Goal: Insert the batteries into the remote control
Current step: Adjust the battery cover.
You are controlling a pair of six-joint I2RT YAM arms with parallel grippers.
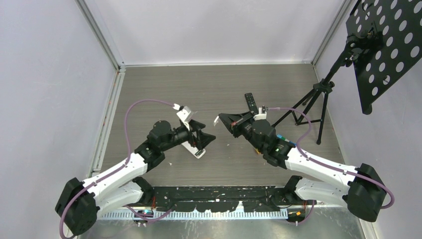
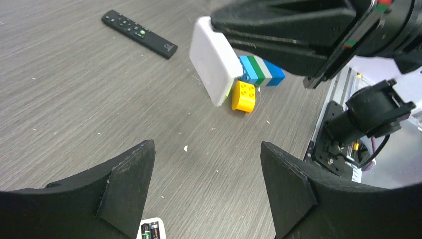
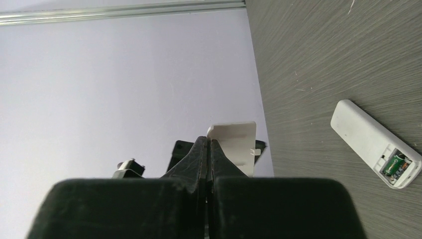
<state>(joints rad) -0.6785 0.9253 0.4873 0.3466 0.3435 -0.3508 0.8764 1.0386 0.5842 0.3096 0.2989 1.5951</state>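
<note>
We're looking down on a grey wood-grain table (image 1: pixel 214 84), grain running left to right, a few pale specks scattered on it. Plain pale panels close it in: the left wall (image 1: pixel 45 74) and the back wall (image 1: pixel 214 30), met at the corner by an aluminium frame post (image 1: pixel 102 37). Over on the right stands a black tripod stand (image 1: pixel 324 88) carrying a black perforated panel (image 1: pixel 366 64) (tilted, round holes in rows). Light is soft and even, shadows faint. A slotted metal rail (image 1: pixel 224 214) runs along the near edge.
</note>
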